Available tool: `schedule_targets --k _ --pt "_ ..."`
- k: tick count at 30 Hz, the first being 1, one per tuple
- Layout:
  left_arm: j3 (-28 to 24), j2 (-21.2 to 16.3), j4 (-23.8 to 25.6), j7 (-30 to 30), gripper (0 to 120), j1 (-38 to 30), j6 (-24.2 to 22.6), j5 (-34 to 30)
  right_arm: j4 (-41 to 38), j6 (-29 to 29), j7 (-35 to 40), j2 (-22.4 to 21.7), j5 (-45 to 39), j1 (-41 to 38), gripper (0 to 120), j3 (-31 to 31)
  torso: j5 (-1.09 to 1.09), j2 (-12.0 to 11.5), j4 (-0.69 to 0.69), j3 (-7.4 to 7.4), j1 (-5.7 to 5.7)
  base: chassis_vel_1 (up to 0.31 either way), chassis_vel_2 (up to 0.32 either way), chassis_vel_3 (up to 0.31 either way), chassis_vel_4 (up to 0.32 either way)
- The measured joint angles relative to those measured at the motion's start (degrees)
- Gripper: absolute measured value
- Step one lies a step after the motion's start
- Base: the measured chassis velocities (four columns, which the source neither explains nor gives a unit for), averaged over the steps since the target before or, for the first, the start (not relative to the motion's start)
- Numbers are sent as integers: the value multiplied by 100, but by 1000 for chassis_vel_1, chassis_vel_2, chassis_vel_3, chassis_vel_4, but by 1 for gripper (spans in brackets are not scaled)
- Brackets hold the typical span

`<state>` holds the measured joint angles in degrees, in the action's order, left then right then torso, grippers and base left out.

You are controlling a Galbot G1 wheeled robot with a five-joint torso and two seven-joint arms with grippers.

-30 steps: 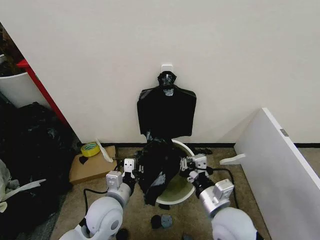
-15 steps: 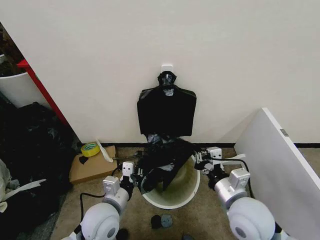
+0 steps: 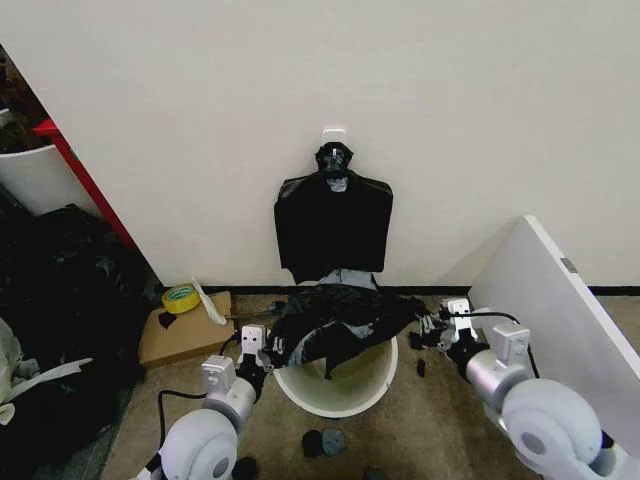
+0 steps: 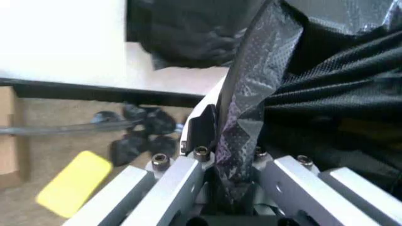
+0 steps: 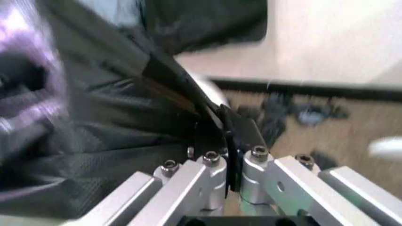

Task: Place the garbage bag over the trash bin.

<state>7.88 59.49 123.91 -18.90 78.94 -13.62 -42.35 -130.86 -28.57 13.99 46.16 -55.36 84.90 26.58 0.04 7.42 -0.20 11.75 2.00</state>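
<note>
over the trash bin [image 3: 345,395] the garbage bag [image 3: 335,322] hangs stretched; left gripper [image 3: 268,350] clamps its edge left of the bin, right gripper [image 3: 432,330] clamps the opposite edge.

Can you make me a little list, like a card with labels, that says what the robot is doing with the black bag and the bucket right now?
bag: black garbage bag, stretched wide between both grippers
bin: round cream trash bin on the floor by the wall, mouth partly open toward the robot
bag over bin: lies across the far part of the opening, not yet pulled down around the rim
left gripper: shut on the bag's edge, at the bin's left side
right gripper: shut on the bag's other edge, out past the bin's right side
</note>
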Motion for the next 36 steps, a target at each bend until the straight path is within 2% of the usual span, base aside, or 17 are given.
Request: schedule_targets --k 8,20,23,24,27,30,35,36 --pt "20 -8 92 -33 1 0 86 -337 264 -94 -509 37 -243 276 0 203 0 0 1 0 0 0 0 0 0" --pt "-10 25 -40 -204 1 -88 -17 -498 215 303 -876 130 -196 931 0 563 -1 0 0 0 0 0 0 0 0" --pt "-14 14 -7 -197 1 -80 -37 -536 51 364 -817 282 -250 951 4 567 0 0 1 0 0 0 0 0 0" --pt "1 1 25 -171 1 -64 -39 -545 -111 400 -622 466 -335 953 13 546 -1 0 1 0 0 0 0 0 0" --pt "25 -32 58 -146 1 -23 -48 -548 -262 418 -382 732 -462 945 25 541 -2 0 1 0 0 0 0 0 0" --pt "32 -46 63 -142 1 -7 -61 -545 -261 434 -284 818 -515 908 31 569 0 0 1 0 0 0 0 0 0" --pt "34 -35 45 -179 1 -38 -120 -533 -268 466 -122 895 -689 1022 52 879 0 0 1 0 0 0 0 0 0" --pt "34 -35 45 -179 1 -38 -120 -533 -268 466 -122 895 -689 1022 52 879 0 0 1 0 0 0 0 0 0"
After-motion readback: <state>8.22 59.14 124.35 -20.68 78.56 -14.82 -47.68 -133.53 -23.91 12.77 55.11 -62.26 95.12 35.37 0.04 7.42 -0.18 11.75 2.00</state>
